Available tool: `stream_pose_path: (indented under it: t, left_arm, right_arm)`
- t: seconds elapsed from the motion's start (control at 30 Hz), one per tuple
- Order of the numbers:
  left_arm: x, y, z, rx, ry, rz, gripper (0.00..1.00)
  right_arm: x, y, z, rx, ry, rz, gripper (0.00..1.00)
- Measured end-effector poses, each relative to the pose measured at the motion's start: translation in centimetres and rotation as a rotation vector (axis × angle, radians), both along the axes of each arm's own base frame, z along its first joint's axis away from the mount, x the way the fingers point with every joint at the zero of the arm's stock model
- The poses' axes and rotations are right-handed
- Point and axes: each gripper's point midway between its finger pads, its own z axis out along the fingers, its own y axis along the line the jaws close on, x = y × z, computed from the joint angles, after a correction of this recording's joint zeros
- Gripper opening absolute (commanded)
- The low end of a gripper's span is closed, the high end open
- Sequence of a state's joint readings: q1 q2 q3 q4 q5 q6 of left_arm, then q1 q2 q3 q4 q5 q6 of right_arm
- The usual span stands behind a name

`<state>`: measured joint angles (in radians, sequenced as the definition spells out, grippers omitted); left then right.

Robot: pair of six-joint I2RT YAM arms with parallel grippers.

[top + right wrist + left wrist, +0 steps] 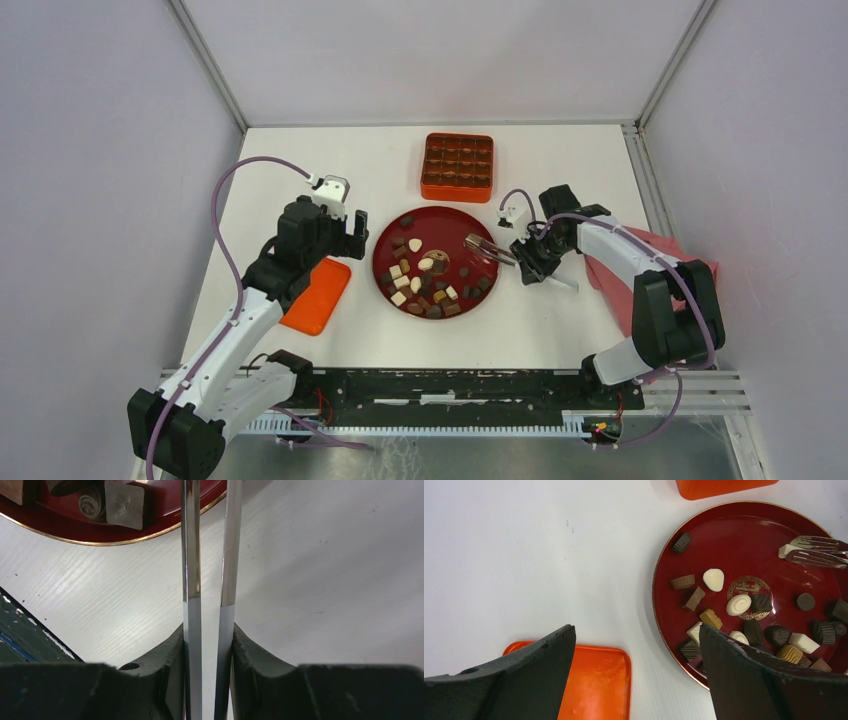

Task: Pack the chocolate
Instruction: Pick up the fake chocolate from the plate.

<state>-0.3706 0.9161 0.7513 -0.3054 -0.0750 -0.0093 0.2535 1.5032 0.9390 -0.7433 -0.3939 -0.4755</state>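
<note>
Right gripper (207,632) clamped the tongs (191,555), tips pointing left over chocolate (713,579) on red plate (734,540); left gripper (636,630) gaped, empty.

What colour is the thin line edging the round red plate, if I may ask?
Gold; the plate's edge line shows best in the left wrist view.

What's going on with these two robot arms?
The right gripper, jaws shut, holds silver metal tongs with their tips over the round red plate of assorted chocolate pieces. The left gripper hangs open beside the plate, near a flat orange lid. The square orange gridded box sits beyond the plate.
</note>
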Motion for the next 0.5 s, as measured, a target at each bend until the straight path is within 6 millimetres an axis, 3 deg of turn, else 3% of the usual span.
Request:
stream_pose_path:
  t: [0.27,0.5]
  left_arm:
    - [0.0,-0.01,0.0,0.0,0.0,0.0,0.98]
    - [0.0,-0.01,0.01,0.0,0.0,0.0,0.98]
  right_arm:
    - [-0.15,-0.27,-0.44,-0.017,0.015,0.002,0.4]
    - [-0.39,-0.39,-0.52,-0.023,0.023,0.013,0.19]
